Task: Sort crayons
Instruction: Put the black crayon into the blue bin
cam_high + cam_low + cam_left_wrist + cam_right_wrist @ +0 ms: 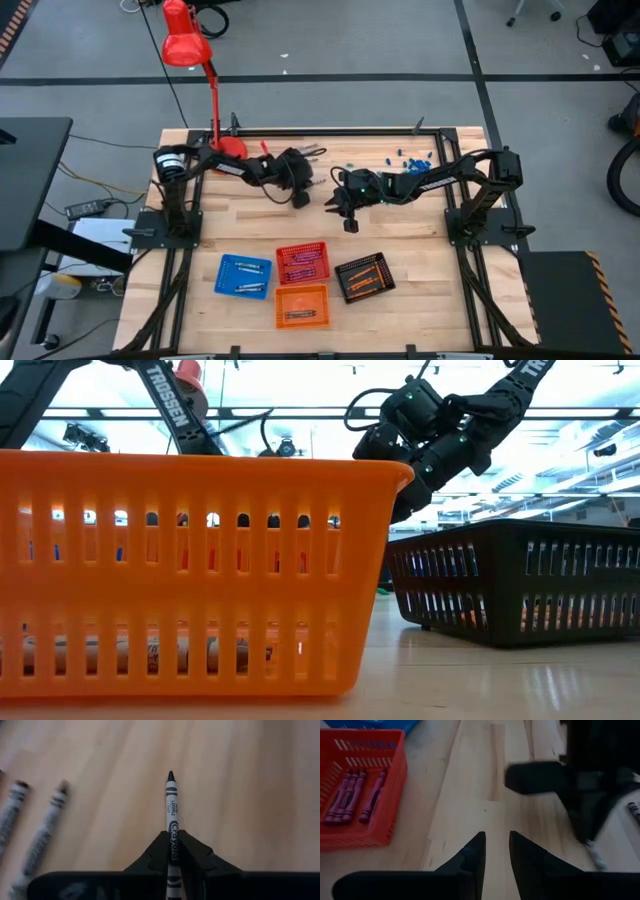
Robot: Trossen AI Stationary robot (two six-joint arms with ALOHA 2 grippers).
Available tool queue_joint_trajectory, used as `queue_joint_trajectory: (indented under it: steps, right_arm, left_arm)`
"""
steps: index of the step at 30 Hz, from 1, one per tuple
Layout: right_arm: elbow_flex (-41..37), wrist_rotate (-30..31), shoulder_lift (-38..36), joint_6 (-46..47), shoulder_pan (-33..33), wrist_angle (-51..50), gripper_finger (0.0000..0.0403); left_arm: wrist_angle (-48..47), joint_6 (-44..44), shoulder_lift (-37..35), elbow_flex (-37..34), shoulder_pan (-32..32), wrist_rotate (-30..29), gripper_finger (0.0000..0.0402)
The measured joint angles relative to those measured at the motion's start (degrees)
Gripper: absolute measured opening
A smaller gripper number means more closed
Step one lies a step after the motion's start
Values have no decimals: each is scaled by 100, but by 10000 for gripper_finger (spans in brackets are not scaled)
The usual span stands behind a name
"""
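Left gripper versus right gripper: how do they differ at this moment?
The left gripper is closed on a grey crayon; the right gripper holds nothing, its fingers slightly apart. The left one is over a spot with loose crayons, the right one over bare table beside the red basket. Both have dark fingers.

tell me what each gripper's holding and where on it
Left gripper pinches a grey crayon at its lower half, tip pointing out. Right gripper holds nothing.
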Motion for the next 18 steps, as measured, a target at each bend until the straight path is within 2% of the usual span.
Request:
queue_joint_trajectory:
  steps: [8,11,18]
  right_arm:
    - [0,607,-2,22,9,-280,91]
    - [-2,634,-2,22,10,-282,91]
    - [-2,647,-2,22,48,-282,91]
  left_arm:
    - [-1278,173,-801,-6,-124,90,34]
    - [-1711,157,-1154,-3,-153,163,34]
    - [-3295,41,-2200,6,-288,1036,36]
